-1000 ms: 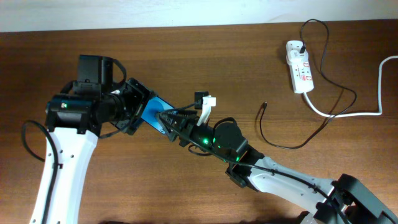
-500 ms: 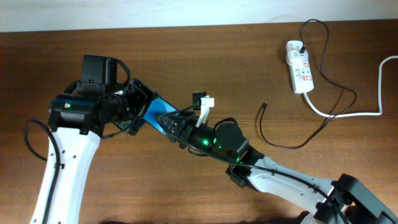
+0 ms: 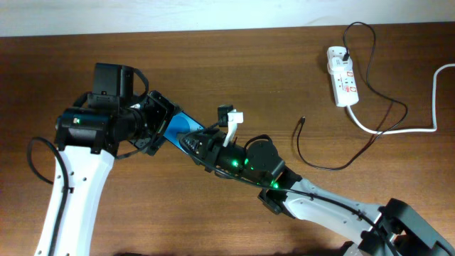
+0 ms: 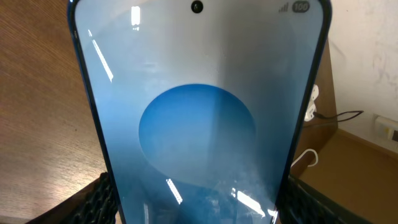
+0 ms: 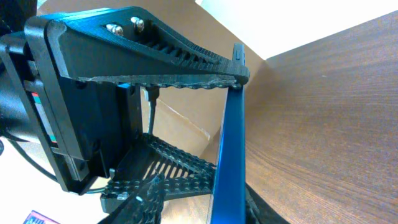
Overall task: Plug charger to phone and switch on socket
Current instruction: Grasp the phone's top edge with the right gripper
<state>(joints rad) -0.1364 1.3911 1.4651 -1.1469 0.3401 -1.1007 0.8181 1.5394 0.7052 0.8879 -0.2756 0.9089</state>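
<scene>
Overhead view: two arms meet left of centre above the table.
Left gripper [image 4: 205, 202]: clamped on the phone [image 4: 199, 124], a finger on each long edge; the blue screen fills the left wrist view.
Right gripper [image 3: 195, 141]: at the phone's other end. In the right wrist view its fingers flank the phone edge-on; whether they grip it cannot be told.
Change: the right arm has edged slightly toward the left arm since half a second ago. The left arm and phone have barely moved, and the cable and strip lie as before.
Charger [image 3: 302, 121]: thin black cable, its plug tip lying loose right of centre, well apart from the phone.
Socket [image 3: 343, 77]: white power strip, far right, with a thick white cord [image 3: 398, 131] trailing off.
Surface: brown wood-grain table [image 3: 284, 64].
Room: pale wall [image 3: 213, 14] along the far edge.
</scene>
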